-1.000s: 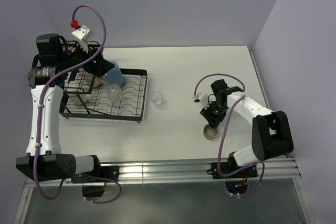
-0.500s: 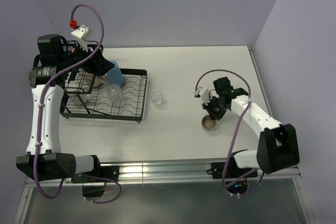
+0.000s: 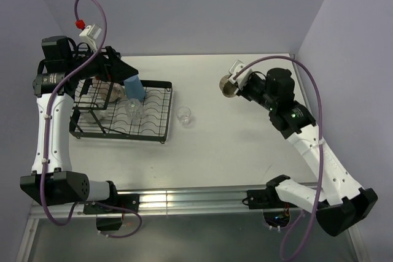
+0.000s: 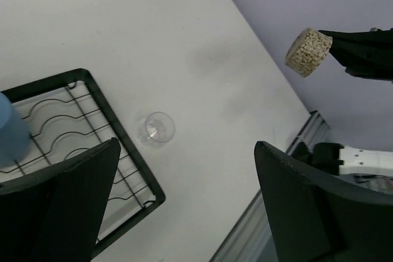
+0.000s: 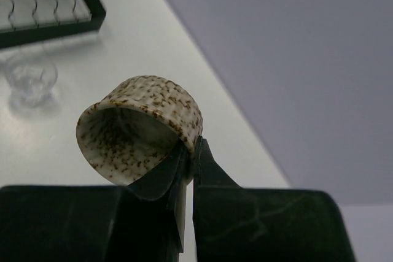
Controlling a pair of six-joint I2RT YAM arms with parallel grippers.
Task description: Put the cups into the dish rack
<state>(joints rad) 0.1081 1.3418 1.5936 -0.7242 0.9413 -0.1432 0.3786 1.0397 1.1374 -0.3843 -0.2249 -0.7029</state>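
My right gripper (image 3: 235, 83) is shut on the rim of a low speckled brownish cup (image 3: 228, 86), held tilted in the air above the table's far right; up close the cup (image 5: 141, 124) has one finger inside it and one outside. The black wire dish rack (image 3: 161, 128) sits at the left. In it stand a blue tumbler (image 3: 134, 88) and a clear glass (image 3: 133, 107). Another clear glass (image 3: 183, 115) stands on the table just right of the rack. My left gripper (image 3: 120, 69) hangs open and empty above the rack; its jaws (image 4: 187, 145) frame that loose glass (image 4: 156, 128).
The rack's taller basket section (image 3: 86, 99) lies under my left arm, and a brownish cup (image 3: 113, 93) shows partly inside it. The table's metal front rail (image 3: 202, 197) runs along the near edge. Walls close off the back and right.
My right gripper shut on the speckled cup, lifted it off the table and swung it up toward the back. My left gripper opened wider and tilted, staying almost in place above the rack.
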